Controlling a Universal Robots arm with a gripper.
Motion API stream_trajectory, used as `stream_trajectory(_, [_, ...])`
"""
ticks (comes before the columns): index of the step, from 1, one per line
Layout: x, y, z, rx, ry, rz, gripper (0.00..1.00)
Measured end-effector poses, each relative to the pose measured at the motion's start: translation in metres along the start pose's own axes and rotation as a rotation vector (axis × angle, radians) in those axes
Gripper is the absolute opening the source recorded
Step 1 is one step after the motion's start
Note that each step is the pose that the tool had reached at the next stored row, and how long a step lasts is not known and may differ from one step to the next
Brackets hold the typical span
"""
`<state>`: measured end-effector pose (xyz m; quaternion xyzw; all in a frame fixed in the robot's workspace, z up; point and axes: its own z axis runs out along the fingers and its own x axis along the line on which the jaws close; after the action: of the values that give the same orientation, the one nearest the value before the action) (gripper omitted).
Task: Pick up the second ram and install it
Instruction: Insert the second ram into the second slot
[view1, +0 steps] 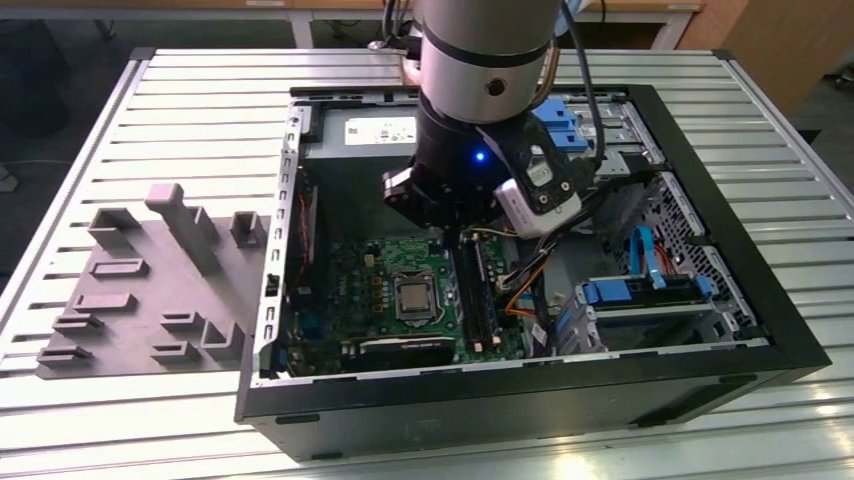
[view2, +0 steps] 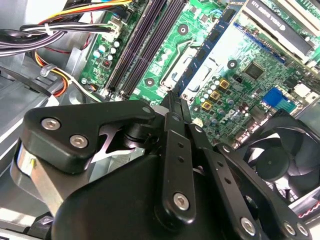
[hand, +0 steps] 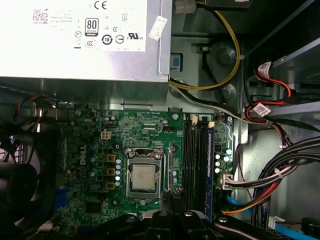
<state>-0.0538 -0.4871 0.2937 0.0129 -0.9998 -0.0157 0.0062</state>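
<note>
Open computer case (view1: 787, 345) lies on its side on a slatted table (view1: 187, 110). A grey tray (view1: 140, 290) sits on the table beside the case wall on the exterior view's left, and no stick can be seen on its posts. Inside the case, the green motherboard (hand: 95, 145) lies below the grey power supply (hand: 80, 65), with the processor socket (hand: 143, 177) near the board's middle. The black memory slots (hand: 192, 165) run along the board's edge next to the cable bundle (hand: 280, 167). Two dark-blue ram sticks (hand: 210, 170) can be made out. One stands on edge in the row at that cable-side edge of the board, parallel to the slots. Its long axis runs from the power-supply side of the board straight toward the opposite edge. Whether it is fully seated cannot be told. Gripper (view2: 172, 102) hangs over the board inside the case, with its fingers pressed together and a ram stick held between them. In the first wrist view the tips sit on the socket side of the slot bank, apart from the stick in the row, with the black slots between them. Tip height above the board cannot be judged. A black fan (view2: 280, 160) sits at the board's edge opposite the cables.
</note>
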Motion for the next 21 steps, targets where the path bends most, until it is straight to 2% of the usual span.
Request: stream_trajectory(21, [-0.0011,-0.0002,0.006,0.0001,0.0001,0.0,0.11])
